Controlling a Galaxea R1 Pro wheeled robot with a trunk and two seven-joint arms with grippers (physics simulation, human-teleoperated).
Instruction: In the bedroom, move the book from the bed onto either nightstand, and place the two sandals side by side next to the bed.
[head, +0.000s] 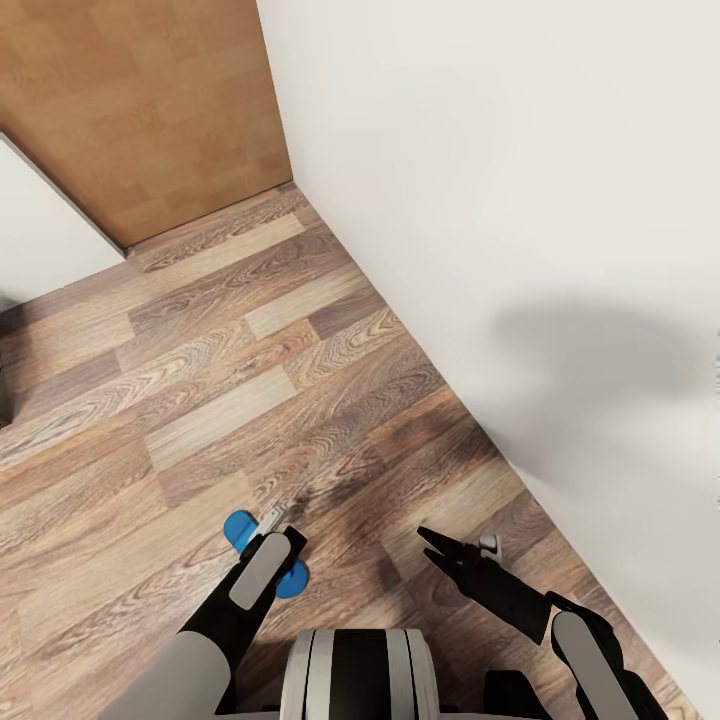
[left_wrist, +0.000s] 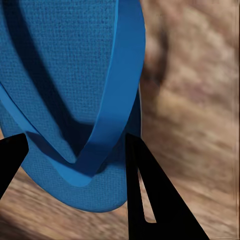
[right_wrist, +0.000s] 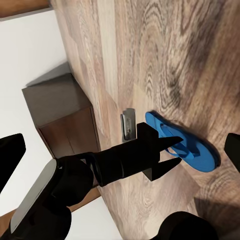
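The left gripper (left_wrist: 75, 165) has its jaws clamped across a blue sandal (left_wrist: 65, 90), held above the plank floor (head: 250, 380); the right gripper (head: 440, 550) hangs with jaws apart and empty. I judge the sandal is in transit, with placing it, its mate and the book outstanding. The right wrist view adds a dark cabinet (right_wrist: 62, 117) by the wall.

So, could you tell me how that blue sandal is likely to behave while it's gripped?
The sandal looks thin and flat, so probably light and somewhat bendy. Held between the left gripper fingers, it may droop. Its textured sole suggests decent grip.
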